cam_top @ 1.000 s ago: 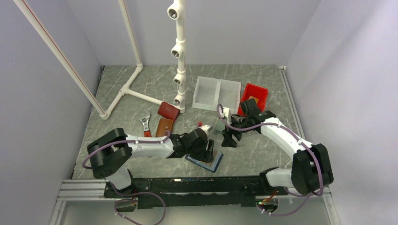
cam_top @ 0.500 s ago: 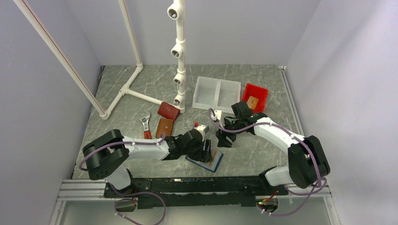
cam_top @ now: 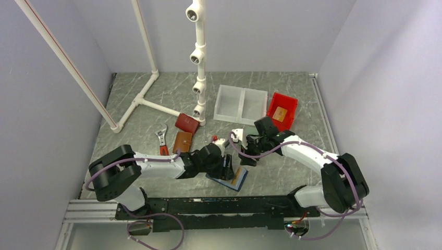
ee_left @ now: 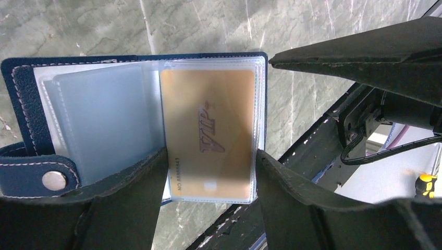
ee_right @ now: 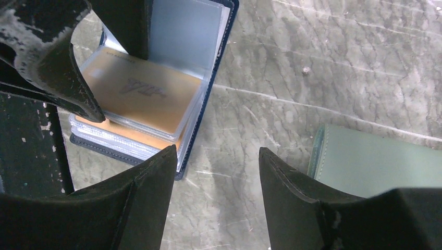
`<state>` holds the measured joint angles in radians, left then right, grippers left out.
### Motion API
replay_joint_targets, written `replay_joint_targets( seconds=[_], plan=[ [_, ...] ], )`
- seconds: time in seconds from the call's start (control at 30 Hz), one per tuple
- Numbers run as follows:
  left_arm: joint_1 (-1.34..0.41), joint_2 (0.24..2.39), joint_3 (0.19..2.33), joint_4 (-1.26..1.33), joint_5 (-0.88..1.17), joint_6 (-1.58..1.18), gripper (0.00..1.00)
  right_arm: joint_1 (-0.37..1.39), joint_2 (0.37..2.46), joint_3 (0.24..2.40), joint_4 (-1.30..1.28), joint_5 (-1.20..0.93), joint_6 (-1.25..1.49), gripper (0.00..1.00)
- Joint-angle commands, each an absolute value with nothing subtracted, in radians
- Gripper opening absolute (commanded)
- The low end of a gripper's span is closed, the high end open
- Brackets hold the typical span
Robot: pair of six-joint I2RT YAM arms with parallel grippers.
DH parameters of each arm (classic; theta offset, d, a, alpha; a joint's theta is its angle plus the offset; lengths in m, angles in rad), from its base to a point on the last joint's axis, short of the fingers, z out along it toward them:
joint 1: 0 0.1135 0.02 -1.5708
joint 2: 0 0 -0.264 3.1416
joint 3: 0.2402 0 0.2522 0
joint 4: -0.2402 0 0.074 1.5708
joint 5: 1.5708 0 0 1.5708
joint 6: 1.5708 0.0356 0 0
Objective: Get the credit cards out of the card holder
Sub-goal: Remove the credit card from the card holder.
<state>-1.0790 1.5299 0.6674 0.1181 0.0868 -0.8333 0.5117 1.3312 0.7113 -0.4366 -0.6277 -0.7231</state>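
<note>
The card holder point(cam_top: 225, 182) lies open on the table near the front edge, navy outside with clear sleeves. In the left wrist view the holder point(ee_left: 26, 109) shows an orange-tan credit card point(ee_left: 208, 130) marked VIP in its top sleeve. My left gripper point(ee_left: 212, 151) is closed on the sides of the top sleeve, its fingers straddling the near end of that sleeve stack and resting on the holder. My right gripper point(ee_right: 218, 151) is open and empty, low over bare table just right of the holder point(ee_right: 182, 31). Another orange card point(cam_top: 280, 113) lies in the red bin point(cam_top: 292, 102).
A flat grey-green wallet point(ee_right: 375, 161) lies behind my right gripper. A clear two-part tray point(cam_top: 240, 104) stands behind it. A brown wallet point(cam_top: 182, 140), a dark red wallet point(cam_top: 186, 123), a wrench point(cam_top: 161, 139) and a white pipe frame point(cam_top: 198, 57) are at the left.
My right arm has moved slightly left, showing more of the red bin and the orange card in it. Its gripper sits slightly closer to the holder. My left gripper has hardly moved.
</note>
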Motion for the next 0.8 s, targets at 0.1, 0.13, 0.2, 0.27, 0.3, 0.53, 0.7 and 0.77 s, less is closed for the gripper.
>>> replay_joint_targets(
  seconds=[0.1,0.13,0.2,0.27,0.3,0.53,0.7,0.77],
  plan=[
    [-1.071,1.511,0.655,0.157,0.116,-0.843,0.66,0.526,1.329,0.715,-0.394,-0.635,-0.742,0.61],
    [-1.071,1.511,0.654,0.159,0.116,-0.844,0.66,0.528,1.332,0.716,-0.396,-0.637,-0.744,0.61],
    [-1.070,1.510,0.652,0.158,0.117,-0.845,0.66,0.534,1.335,0.720,-0.407,-0.644,-0.756,0.61],
    [-1.069,1.509,0.651,0.161,0.117,-0.845,0.66,0.538,1.338,0.720,-0.415,-0.645,-0.764,0.61],
    [-1.068,1.508,0.650,0.161,0.117,-0.847,0.66,0.538,1.338,0.722,-0.417,-0.648,-0.768,0.61],
    [-1.065,1.511,0.647,0.170,0.127,-0.848,0.66,0.549,1.350,0.721,-0.426,-0.649,-0.777,0.60],
    [-1.063,1.504,0.641,0.178,0.131,-0.851,0.66,0.557,1.359,0.724,-0.432,-0.642,-0.786,0.60],
    [-1.062,1.501,0.636,0.184,0.136,-0.854,0.66,0.558,1.360,0.723,-0.432,-0.638,-0.785,0.60]
  ],
)
